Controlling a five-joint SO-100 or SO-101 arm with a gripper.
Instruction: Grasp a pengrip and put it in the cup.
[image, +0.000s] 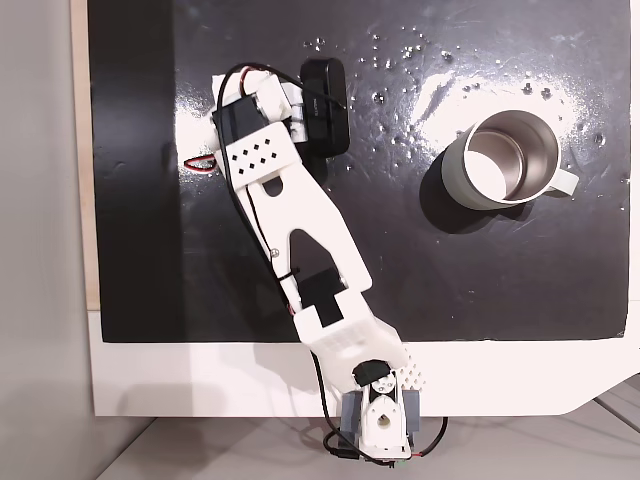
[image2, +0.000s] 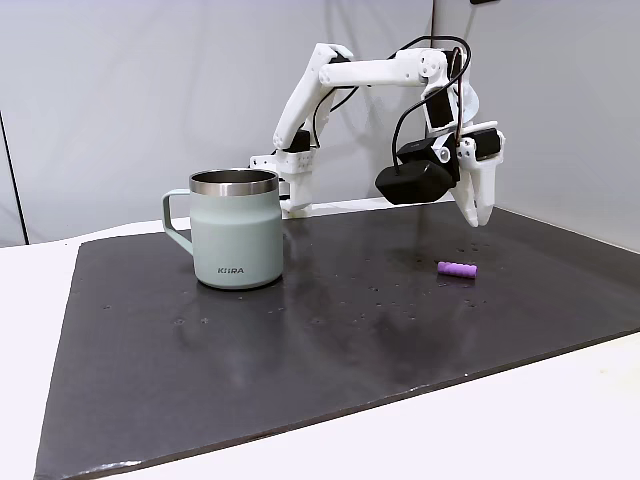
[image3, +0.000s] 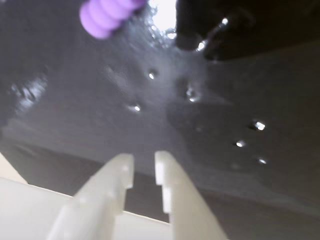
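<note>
The pengrip (image2: 457, 269) is a small light-purple ribbed cylinder lying on the black mat (image2: 330, 320), right of centre in a fixed view. It also sits at the top edge of the wrist view (image3: 110, 15). My gripper (image2: 476, 218) points down just above the mat, a little behind and to the right of the pengrip. In the wrist view its white fingertips (image3: 123, 167) stand nearly together with only a thin slit, and nothing is held between them (image3: 143, 167). The cup (image2: 237, 228) stands upright far to the left, with its steel inside empty (image: 505, 160).
The white arm (image: 300, 230) reaches from its base (image: 380, 420) at the table's near edge across the mat (image: 450, 280). Small shiny specks (image3: 190, 94) dot the mat. A wide stretch of mat lies between the pengrip and the cup.
</note>
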